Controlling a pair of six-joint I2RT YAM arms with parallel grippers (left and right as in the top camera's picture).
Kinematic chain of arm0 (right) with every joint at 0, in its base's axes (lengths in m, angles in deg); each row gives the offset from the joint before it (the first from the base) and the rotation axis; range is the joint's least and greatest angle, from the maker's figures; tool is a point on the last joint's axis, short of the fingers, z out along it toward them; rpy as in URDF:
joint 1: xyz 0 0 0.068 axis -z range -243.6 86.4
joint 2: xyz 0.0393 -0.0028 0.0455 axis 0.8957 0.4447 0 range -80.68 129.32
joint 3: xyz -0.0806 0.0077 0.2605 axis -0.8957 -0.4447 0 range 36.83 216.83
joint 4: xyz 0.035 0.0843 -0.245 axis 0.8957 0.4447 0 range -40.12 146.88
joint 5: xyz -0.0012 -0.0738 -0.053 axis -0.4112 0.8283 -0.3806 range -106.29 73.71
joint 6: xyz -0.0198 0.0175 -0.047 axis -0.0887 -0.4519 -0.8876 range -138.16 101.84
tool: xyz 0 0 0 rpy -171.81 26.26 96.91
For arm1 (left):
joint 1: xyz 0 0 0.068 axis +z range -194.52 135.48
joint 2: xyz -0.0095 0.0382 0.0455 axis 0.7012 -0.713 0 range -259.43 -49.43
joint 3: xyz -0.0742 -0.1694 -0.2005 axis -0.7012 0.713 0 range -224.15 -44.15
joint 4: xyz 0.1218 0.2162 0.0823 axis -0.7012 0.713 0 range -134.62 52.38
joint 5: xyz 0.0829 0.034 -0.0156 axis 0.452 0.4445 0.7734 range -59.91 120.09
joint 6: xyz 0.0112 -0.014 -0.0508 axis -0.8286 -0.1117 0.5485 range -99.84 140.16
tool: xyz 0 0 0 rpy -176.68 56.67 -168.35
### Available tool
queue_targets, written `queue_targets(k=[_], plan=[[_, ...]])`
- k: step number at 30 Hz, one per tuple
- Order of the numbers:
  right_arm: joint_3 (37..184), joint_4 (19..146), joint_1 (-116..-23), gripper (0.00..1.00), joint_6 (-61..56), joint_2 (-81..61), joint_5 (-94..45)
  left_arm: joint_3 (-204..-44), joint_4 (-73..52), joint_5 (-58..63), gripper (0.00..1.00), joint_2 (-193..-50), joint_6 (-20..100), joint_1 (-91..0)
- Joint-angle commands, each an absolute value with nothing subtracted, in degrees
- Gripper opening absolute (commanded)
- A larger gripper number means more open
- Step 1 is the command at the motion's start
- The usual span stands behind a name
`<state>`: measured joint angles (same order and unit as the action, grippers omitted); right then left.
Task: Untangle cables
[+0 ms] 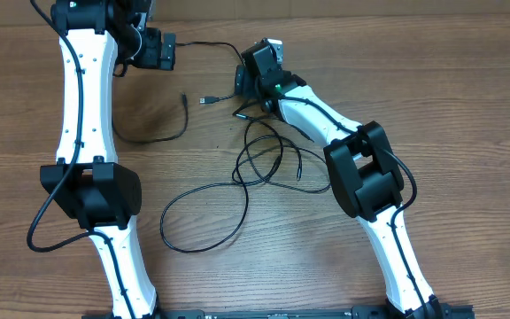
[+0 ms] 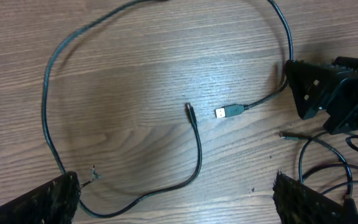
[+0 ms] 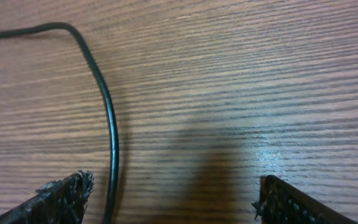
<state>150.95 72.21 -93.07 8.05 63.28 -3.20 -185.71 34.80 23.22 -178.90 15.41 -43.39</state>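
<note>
The cables [image 1: 257, 164] lie on the wooden table [image 1: 432, 80]. Most sit in a knot of overlapping loops just beside the right arm [image 1: 361, 168], and one wide loop [image 1: 204, 221] spreads toward the near edge. The right arm crosses above part of the knot and hides some strands from overhead. A separate strand [image 2: 194, 155] curves between the two arms. Its small plug [image 2: 189, 109] is close to a silver USB plug [image 2: 227, 112] but not touching it. The left gripper [image 2: 176, 186] is released, its fingers spread wide above this strand and clasping nothing. The right gripper [image 3: 173, 193] is released too. A cord [image 3: 107, 118] runs along the wood just inside one finger [image 3: 64, 199], not pinched.
</note>
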Motion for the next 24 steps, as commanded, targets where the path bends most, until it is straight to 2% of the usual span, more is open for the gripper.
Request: queue_targets(k=[1, 16, 24], plan=[[151.2, 72.6, -93.6, 0.88, 3.8, 64.4, -0.6, -185.6, 35.1, 22.6, 0.99, -179.4, 15.1, -43.8], [151.2, 78.9, -91.7, 0.88, 0.8, 67.7, 5.1, -185.6, 35.3, 22.6, 1.0, -179.4, 15.1, -43.8], [151.2, 83.7, -85.6, 0.92, 1.5, 67.7, 12.6, -185.6, 37.5, 22.5, 0.99, -179.4, 14.3, -43.9]])
